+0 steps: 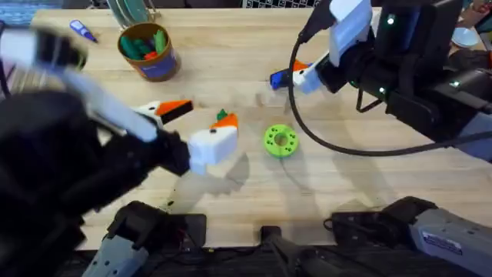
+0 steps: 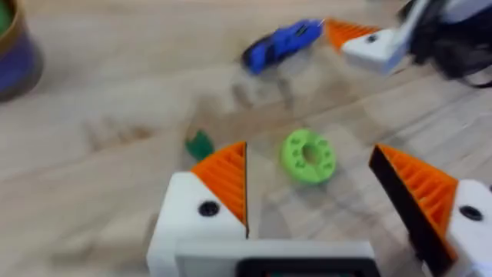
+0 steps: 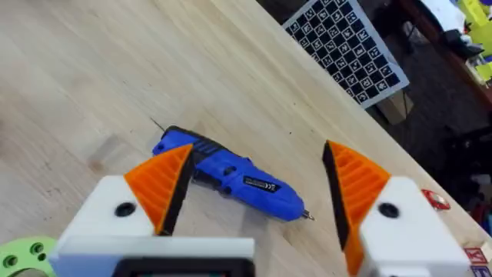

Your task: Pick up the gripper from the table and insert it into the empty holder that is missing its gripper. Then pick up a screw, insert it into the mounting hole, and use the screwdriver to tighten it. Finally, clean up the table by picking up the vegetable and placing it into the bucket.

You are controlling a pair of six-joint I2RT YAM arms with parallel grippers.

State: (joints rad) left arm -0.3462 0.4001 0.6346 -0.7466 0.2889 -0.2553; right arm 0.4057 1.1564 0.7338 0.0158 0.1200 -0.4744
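The blue screwdriver [image 3: 231, 175] lies on the wooden table [image 1: 346, 185] between the fingers of my open right gripper [image 3: 257, 192], which hovers just over it [image 1: 304, 75]. My left gripper [image 2: 319, 192] is open above the table middle [image 1: 196, 123], with orange ribbed tips on both white mounts. A small dark green vegetable [image 2: 198, 144] lies on the table, partly hidden behind one left finger [image 1: 221, 115]. The orange bucket [image 1: 147, 50] stands at the back left with green and red pieces inside. A loose gripper tip, an empty holder and a screw are out of view.
A bright green disc with holes [image 1: 280, 141] lies mid-table, just beyond my left fingers [image 2: 307, 155]. A small blue-purple pen tool [image 1: 82, 31] lies at the back left. A black cable [image 1: 307, 138] loops across the table from the right arm. A checkerboard [image 3: 346, 46] sits past the far edge.
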